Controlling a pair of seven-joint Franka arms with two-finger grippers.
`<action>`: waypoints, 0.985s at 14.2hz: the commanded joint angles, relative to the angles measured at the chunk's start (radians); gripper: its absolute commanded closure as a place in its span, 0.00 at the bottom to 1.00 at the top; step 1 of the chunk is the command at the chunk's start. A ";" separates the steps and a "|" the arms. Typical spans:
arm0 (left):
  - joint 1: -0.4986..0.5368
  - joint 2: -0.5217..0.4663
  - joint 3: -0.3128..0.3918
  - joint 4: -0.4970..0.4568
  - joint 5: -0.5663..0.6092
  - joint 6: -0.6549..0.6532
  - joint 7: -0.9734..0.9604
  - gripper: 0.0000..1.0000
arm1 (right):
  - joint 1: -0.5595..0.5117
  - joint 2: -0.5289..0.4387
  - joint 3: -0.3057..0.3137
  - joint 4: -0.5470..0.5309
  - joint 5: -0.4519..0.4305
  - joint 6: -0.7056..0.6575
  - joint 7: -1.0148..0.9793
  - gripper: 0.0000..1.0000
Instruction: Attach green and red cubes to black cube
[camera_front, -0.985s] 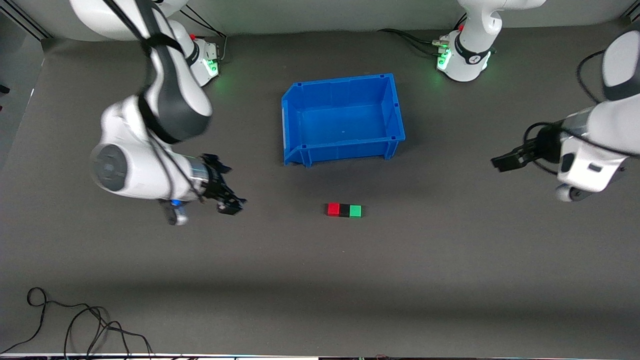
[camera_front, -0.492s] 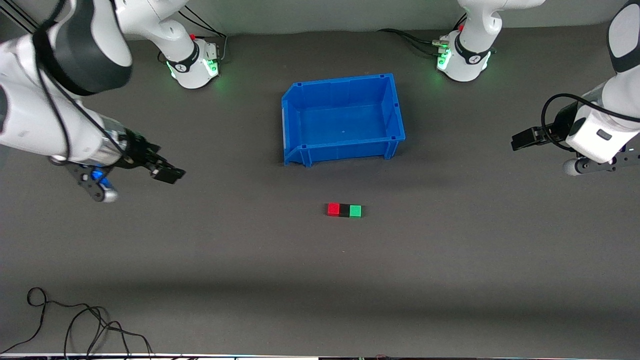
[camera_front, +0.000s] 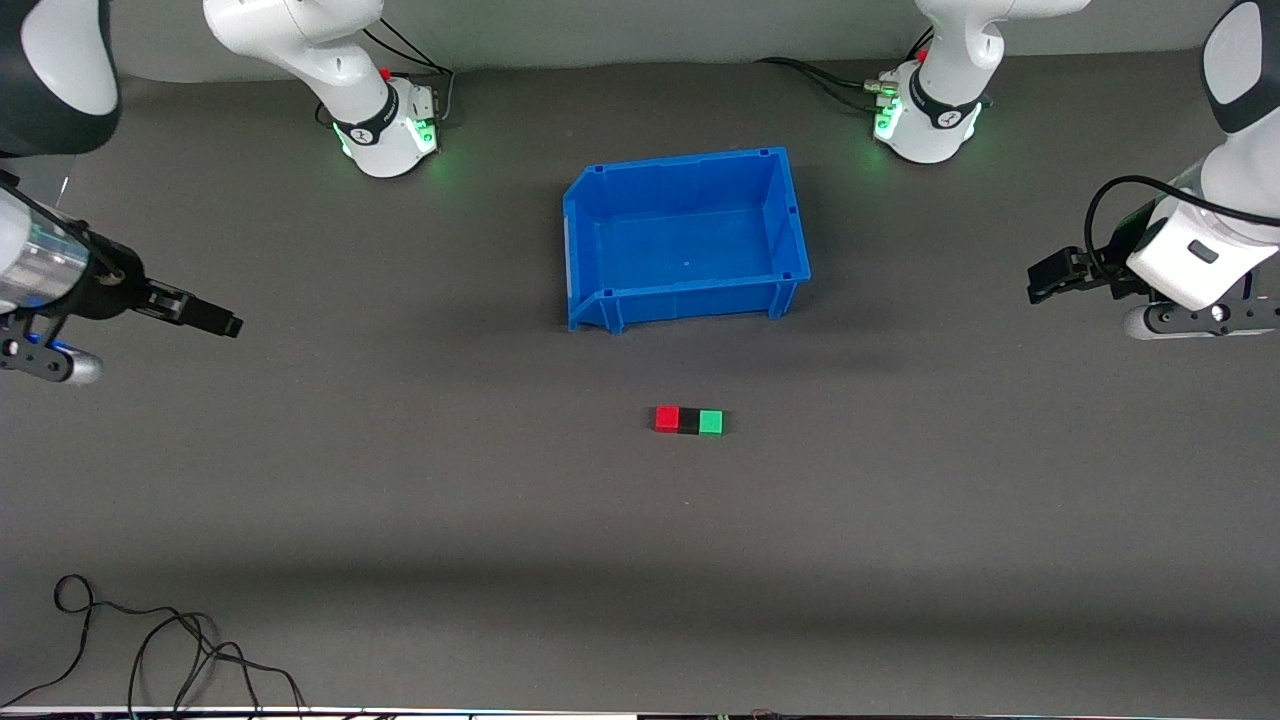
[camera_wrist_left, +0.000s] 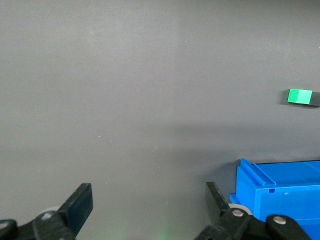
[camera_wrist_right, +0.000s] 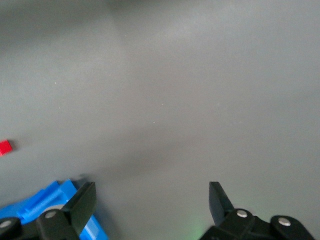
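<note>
Front view: three tiny plain cubes lie in a touching row on the dark grey matte table (camera_front: 400, 520), nearer to the camera than the open blue plastic bin (camera_front: 686, 236). The bright red cube (camera_front: 667, 418) sits at the end toward the right arm, the matte black cube (camera_front: 689, 421) is in the middle, and the bright green cube (camera_front: 711, 422) is at the end toward the left arm; from this height they look flush against each other, though a hairline gap could not be ruled out.

The left gripper (camera_front: 1050, 275) hangs over bare table at the left arm's end, well apart from the cubes. In the left wrist view its fingers (camera_wrist_left: 80, 205) stand wide apart with nothing between them.

The right gripper (camera_front: 205, 317) hangs over bare table at the right arm's end, also well apart from the row. The right wrist view shows its fingers (camera_wrist_right: 82, 202) spread wide and holding nothing.
</note>
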 joint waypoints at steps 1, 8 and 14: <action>0.001 -0.015 -0.002 -0.005 0.016 0.008 0.018 0.00 | -0.170 -0.040 0.136 -0.025 -0.030 0.008 -0.185 0.00; 0.141 -0.013 -0.104 0.035 0.014 -0.010 0.085 0.00 | -0.250 -0.075 0.190 -0.035 -0.029 0.105 -0.335 0.00; 0.167 0.011 -0.123 0.075 0.014 -0.042 0.095 0.00 | -0.195 -0.074 0.147 -0.034 -0.048 0.160 -0.330 0.00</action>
